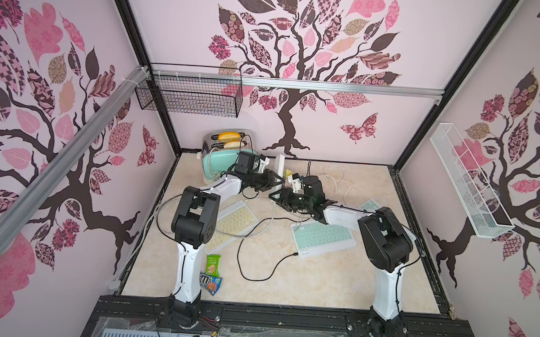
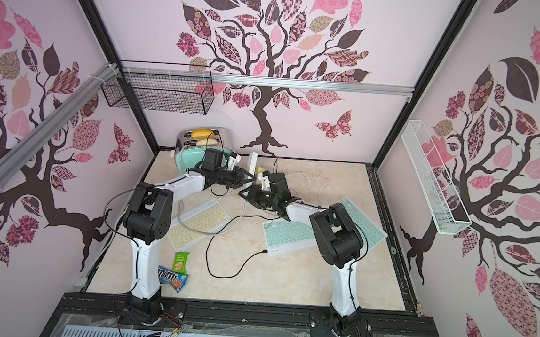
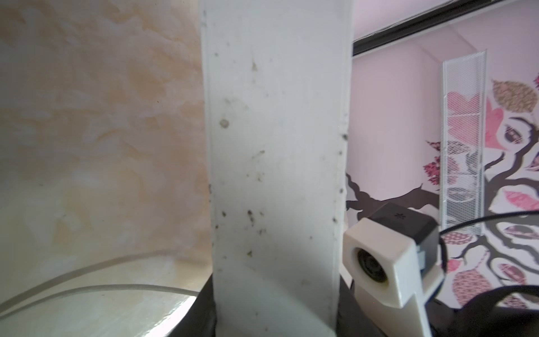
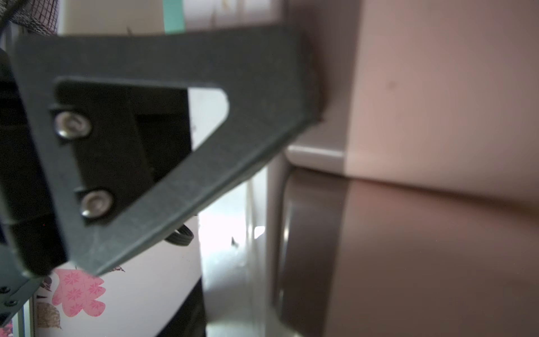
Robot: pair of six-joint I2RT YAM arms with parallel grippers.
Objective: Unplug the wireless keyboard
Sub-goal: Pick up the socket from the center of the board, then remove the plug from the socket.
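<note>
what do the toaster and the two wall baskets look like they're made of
Toaster: glossy mint shell, painted metal or plastic, can't tell; mirror-bright top looks like chromed steel.
Black basket: thin dark-coated wire in an open grid.
White basket: fine white-painted mesh, likely metal.

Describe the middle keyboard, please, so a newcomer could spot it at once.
Start at the marble table, near its centre. The mint keyboard lies there; unlike the yellow keyboard or the far keyboard, a black cable loops from its front corner.
</note>
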